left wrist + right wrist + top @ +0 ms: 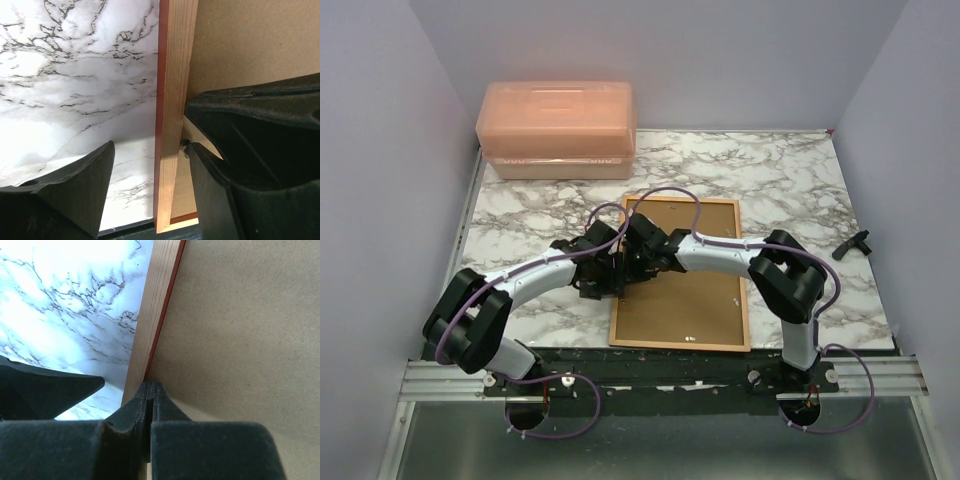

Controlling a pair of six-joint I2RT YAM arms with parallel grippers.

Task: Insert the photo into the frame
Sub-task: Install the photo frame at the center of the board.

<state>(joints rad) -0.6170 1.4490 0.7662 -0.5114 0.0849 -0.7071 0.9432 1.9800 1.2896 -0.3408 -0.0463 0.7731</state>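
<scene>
The frame (744, 290) lies back up on the marble table, its wood-coloured left rail showing in the left wrist view (175, 100) and the right wrist view (155, 300). The brown backing board (690, 290) fills its opening. The photo is hidden. My left gripper (605, 280) is open and straddles the left rail (150, 147), one finger on the table side, the other over the board beside a small metal tab (185, 145). My right gripper (638, 258) is shut, its tips (151, 385) resting where the board (240, 330) meets the rail.
An orange plastic box (558, 128) stands at the back left. A small black object (853, 244) lies on the table at the right. The frame's near end reaches the table's front edge (650, 352). Walls close in on both sides.
</scene>
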